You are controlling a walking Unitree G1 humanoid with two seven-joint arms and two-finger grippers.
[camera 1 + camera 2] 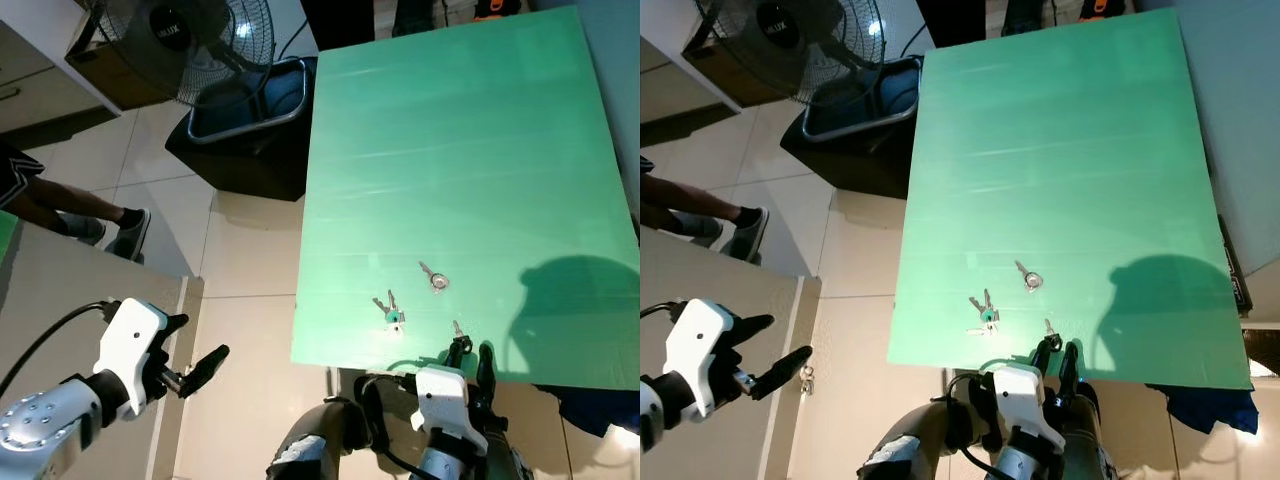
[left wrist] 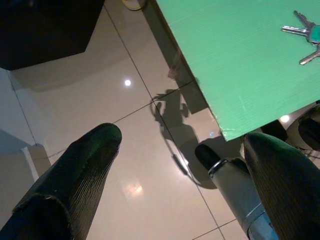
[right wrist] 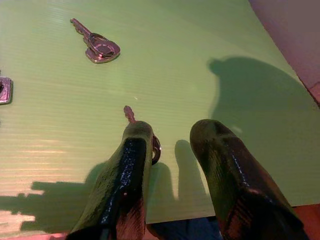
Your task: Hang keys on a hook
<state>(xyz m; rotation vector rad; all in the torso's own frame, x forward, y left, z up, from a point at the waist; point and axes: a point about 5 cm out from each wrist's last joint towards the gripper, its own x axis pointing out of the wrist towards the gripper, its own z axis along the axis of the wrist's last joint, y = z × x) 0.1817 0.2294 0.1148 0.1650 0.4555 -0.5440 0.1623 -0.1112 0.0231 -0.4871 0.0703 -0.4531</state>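
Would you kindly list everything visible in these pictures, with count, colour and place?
Green board: one, green, lying flat ahead of the robot.
Single key: one, silver, on the board near its front.
Key bunch: one, silver with a teal tag, left of the single key.
Small key: one, silver, at the board's front edge beside the right gripper's finger.
Fan: one, black, far left on the floor.
Black bin: one, black, below the fan.
Person's legs: dark shoes, left on the tiles.
Left gripper: open, above the floor, left.
Right gripper: open, at the board's front edge.
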